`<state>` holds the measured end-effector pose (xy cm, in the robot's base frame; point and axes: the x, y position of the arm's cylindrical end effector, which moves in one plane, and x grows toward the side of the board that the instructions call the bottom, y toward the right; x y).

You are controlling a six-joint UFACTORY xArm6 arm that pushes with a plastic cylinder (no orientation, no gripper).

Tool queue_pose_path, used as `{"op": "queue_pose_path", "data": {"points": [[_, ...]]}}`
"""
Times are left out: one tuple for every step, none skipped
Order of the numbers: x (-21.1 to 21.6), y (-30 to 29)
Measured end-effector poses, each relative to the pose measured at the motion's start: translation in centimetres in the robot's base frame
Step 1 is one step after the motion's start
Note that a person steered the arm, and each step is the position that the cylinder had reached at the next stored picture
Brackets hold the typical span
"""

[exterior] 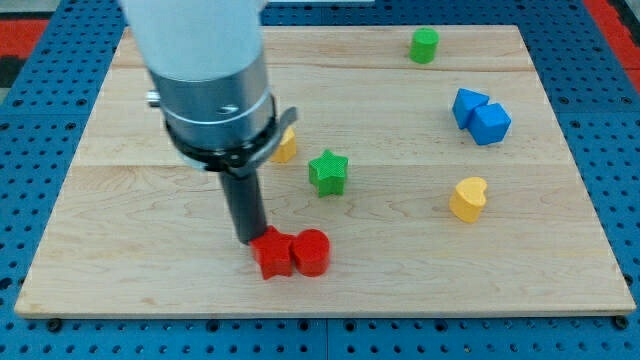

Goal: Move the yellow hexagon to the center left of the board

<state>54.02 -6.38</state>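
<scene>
My tip [248,240] touches the red star-shaped block [271,254] – the yellow hexagon block [286,146] sits above it, half hidden. No claw – only a rod.

Board [120,250] inventory:
- green cylinder [425,46]: top edge, right of middle
- blue block [481,115]: near the right edge
- yellow heart [467,198]: below it
- green star [328,172]: centre
- yellow hexagon [286,147]: just upper-left of it, partly behind my arm
- red star [271,253] touched red cylinder [311,252] near the bottom edge
- my tip [247,238] sat against the star's upper left
</scene>
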Motion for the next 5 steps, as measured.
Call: {"op": "queue_pose_path", "data": {"points": [[-0.1,1.5],[-0.5,1.4],[-1.2,1.6],[-3.7,2.4],[-6.9,2.6]]}}
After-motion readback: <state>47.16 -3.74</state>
